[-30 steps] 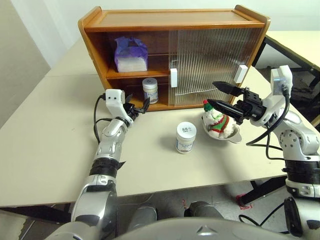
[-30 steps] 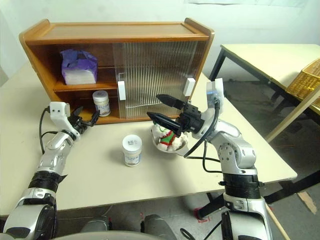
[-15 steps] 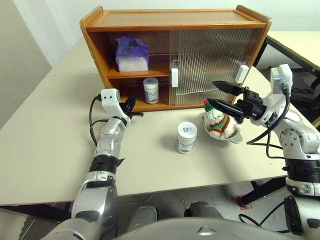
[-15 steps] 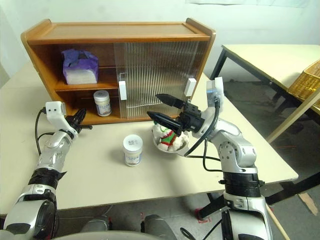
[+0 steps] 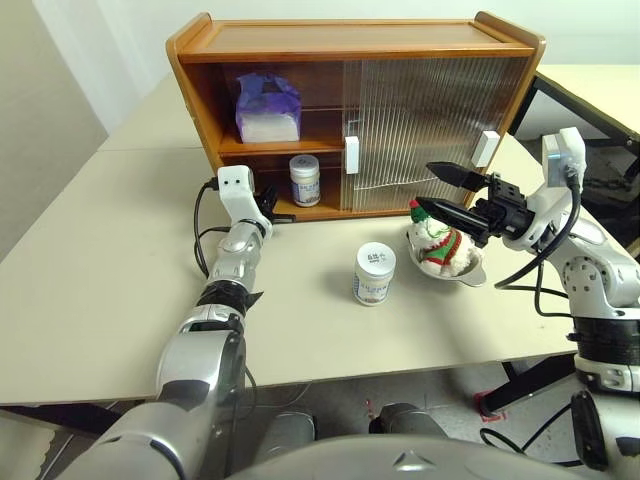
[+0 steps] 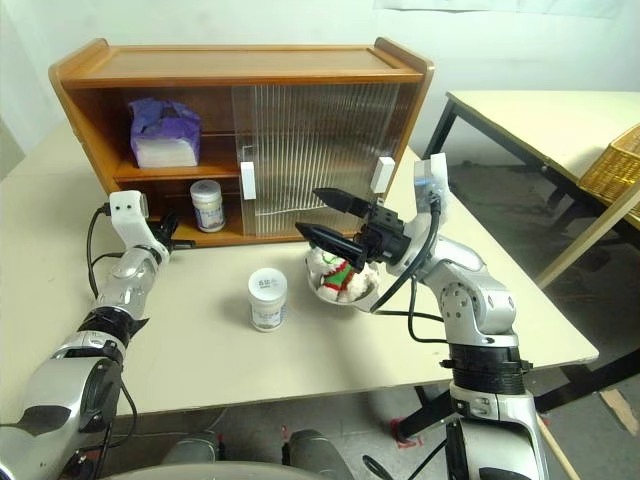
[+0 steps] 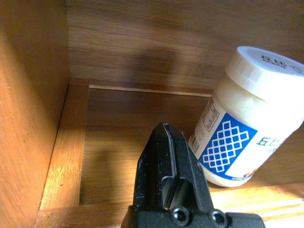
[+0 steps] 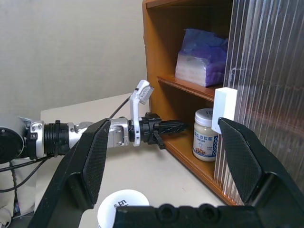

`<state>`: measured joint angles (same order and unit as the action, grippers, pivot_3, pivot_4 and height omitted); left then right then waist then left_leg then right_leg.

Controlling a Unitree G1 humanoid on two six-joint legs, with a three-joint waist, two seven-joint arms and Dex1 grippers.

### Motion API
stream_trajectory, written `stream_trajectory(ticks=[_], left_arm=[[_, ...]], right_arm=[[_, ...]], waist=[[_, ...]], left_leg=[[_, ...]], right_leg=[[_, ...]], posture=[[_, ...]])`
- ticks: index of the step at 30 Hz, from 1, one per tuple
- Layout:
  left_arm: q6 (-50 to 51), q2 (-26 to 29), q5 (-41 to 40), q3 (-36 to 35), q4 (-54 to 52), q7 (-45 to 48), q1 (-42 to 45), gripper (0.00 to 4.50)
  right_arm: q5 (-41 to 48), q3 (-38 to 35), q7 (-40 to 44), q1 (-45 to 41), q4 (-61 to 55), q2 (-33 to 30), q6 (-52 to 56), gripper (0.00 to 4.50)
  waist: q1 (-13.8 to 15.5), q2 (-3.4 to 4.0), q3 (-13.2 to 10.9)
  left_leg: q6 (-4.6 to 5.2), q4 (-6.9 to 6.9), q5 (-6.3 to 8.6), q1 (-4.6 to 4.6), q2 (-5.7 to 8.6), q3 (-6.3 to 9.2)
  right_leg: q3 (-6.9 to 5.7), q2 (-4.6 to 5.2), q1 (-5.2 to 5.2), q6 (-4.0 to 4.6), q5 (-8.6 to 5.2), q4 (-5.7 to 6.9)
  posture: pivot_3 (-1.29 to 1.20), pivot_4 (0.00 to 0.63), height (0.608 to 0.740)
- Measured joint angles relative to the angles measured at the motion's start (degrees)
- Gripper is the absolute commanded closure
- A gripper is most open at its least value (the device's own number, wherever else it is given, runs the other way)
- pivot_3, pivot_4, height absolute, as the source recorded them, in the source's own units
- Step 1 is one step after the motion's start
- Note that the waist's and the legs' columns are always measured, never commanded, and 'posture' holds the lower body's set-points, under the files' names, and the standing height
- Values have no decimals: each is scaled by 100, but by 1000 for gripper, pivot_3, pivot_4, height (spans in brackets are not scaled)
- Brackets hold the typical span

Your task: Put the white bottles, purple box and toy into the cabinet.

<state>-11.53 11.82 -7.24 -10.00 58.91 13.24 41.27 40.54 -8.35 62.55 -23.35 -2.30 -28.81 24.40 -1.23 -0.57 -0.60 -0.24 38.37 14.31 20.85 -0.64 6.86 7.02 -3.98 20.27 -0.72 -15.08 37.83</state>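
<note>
The cabinet [image 5: 350,40] stands at the back of the table, its left half uncovered. Inside, the purple box [image 5: 268,108] lies on the upper shelf. One white bottle [image 5: 304,180] stands on the lower shelf. My left gripper [image 5: 283,216] is shut and empty, pointing level at the lower shelf's front edge just left of that bottle [image 7: 237,123], apart from it. The second white bottle [image 5: 374,274] stands upright on the table. The toy [image 5: 438,245] sits in a silver bowl [image 5: 470,272]. My right gripper [image 5: 425,187] hangs open just above the toy, pointing left.
Ribbed sliding doors [image 5: 430,110] with white handles [image 5: 351,155] cover the cabinet's right half. A second table with a wicker basket [image 6: 610,160] stands beyond a gap on the right. The table's front edge runs close under both arms.
My left gripper has shut its fingers and pushed forward up to the lower shelf's front edge. The right arm has stayed still. The view has shifted slightly.
</note>
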Motion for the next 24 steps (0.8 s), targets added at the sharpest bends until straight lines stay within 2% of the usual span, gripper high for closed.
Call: stream_trajectory(ticks=[10,24], left_arm=[[-118,-179,68,37,118,50,147,4466],[-146,-142,177,112,648,79,419,4466]], right_arm=[[0,0,-19,0,-4,-11,0,0],[0,0,-51,0,-5,-10,0,0]], waist=[[-69,-2,-4],[-64,-2,-4]], left_leg=[[0,-20,-1,3,9,1],[4,-37,1,11,8,1]], right_leg=[[8,2,2,-3,-1,-22],[10,2,0,-20,9,-63]], posture=[[-78,0,740],[-91,0,740]])
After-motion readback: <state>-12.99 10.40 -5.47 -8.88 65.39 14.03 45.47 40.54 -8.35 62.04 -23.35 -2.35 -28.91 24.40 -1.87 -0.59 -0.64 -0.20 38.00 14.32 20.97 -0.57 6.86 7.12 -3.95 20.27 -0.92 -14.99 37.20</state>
